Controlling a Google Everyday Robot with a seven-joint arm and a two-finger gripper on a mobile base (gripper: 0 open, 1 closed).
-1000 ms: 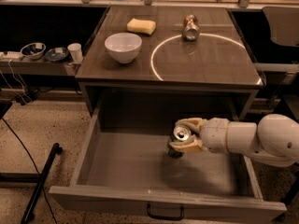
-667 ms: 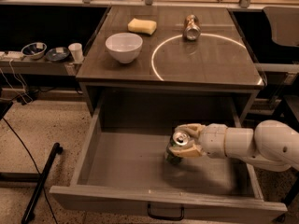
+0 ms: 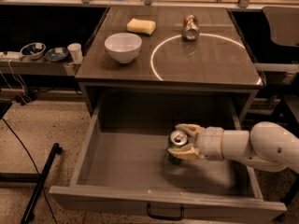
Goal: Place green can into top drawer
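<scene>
- Jaws are opening around the green can [image 3: 178, 139], one cream finger above it and one below, so the gripper [image 3: 182, 143] is letting go of it.
- Camera view: the gripper reaches in from the right, forward of the desk's [image 3: 205, 64] front edge and nearer its front right corner than its front left one. It is inside the pulled-out top drawer [image 3: 121, 164].
- Compared with a second ago, the can has dropped lower in the drawer and drifted slightly left. It was a little off the drawer floor then; now its base looks down at or just above the floor. I cannot tell whether it is actually touching.
- The white arm [image 3: 261, 146] has come down with it and now lies low across the drawer's right side.
- The can is roughly upright, its silver top showing, and it sits right of the drawer's middle, away from the walls.
- On the desk, nothing has moved: bowl [image 3: 123, 45] near the left edge, sponge [image 3: 141, 26] and brown can [image 3: 190, 27] by the back edge.
- My reading is that the lowering is done. What remains is to finish letting go and lift clear without tipping the can.
</scene>
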